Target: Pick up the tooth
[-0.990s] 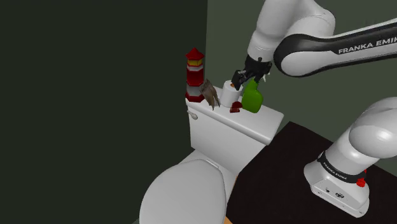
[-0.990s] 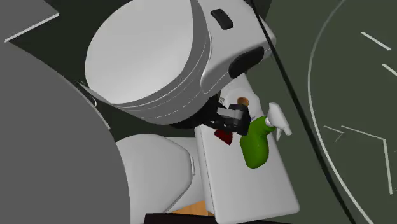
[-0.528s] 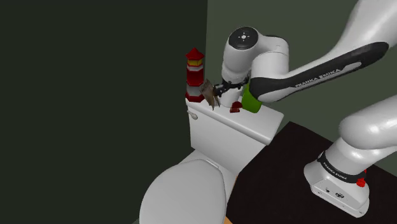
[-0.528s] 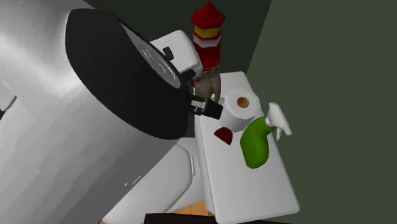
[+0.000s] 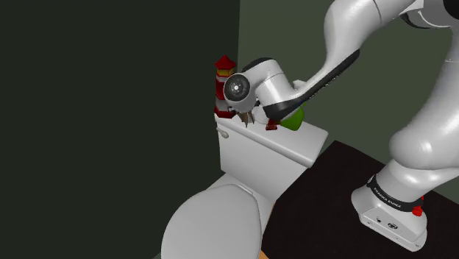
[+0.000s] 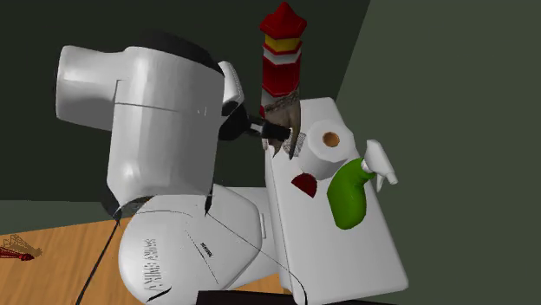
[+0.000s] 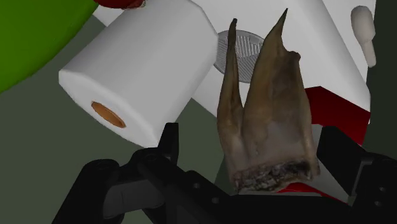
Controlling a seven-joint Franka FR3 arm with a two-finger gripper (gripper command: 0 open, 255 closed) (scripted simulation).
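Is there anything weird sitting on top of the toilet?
Yes. A big brown tooth with long pointy roots sits on the toilet tank lid, beside the toilet paper roll and a red-and-white lighthouse. A tooth about as tall as the roll looks odd there. The green spray bottle stands upright.

Arm [image 5: 268,79] partly covers tooth [image 7: 267,121] and toilet roll [image 6: 328,147] in shoulder view; green bottle [image 7: 32,38] cropped at wrist view's edge.

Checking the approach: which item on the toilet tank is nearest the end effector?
The brown tooth: it stands within the open end effector, untouched; the paper roll, green bottle and striped lighthouse sit farther off.
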